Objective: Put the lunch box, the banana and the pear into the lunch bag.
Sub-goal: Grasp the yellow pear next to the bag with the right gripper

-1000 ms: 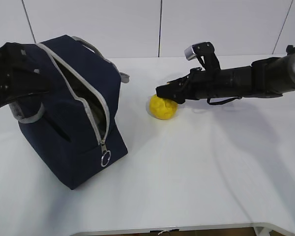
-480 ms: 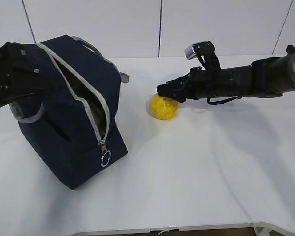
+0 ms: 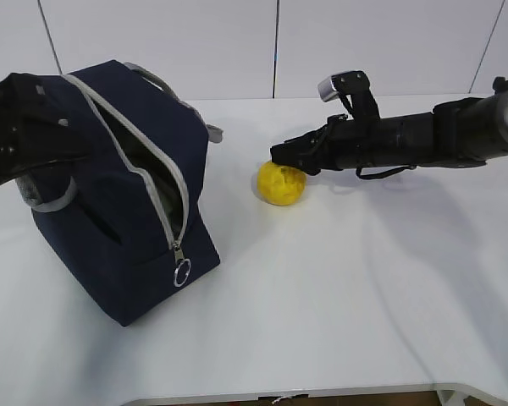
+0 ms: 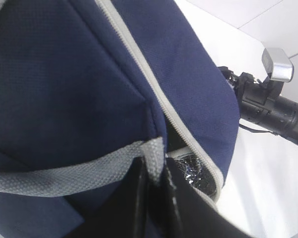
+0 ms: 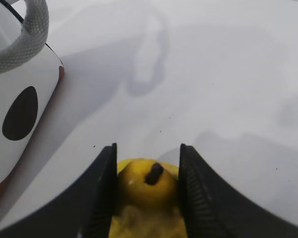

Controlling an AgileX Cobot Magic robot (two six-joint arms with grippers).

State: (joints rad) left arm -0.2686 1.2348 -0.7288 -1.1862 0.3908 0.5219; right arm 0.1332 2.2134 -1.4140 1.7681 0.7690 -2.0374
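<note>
The navy lunch bag [image 3: 127, 211] stands at the left, tilted, with its grey zipper open. My left gripper [image 3: 46, 165] is shut on its grey strap handle [image 4: 64, 173] and holds that side up; in the left wrist view my left gripper [image 4: 151, 166] pinches the strap. The yellow pear [image 3: 279, 186] rests on the table right of the bag. My right gripper [image 3: 279, 159] sits over its top, with both fingers against the pear [image 5: 146, 198] either side of the dark stem in the right wrist view [image 5: 146, 153]. The lunch box and banana are out of view.
The zipper's metal ring pull [image 3: 182, 273] hangs at the bag's front corner. The bag's white panel with a dark patch [image 5: 20, 99] is left of the pear. The white table's front edge [image 3: 279, 393] is near the bottom. A white wall stands behind.
My right gripper has closed on the pear. The pear, the bag and the left arm have not visibly moved.
</note>
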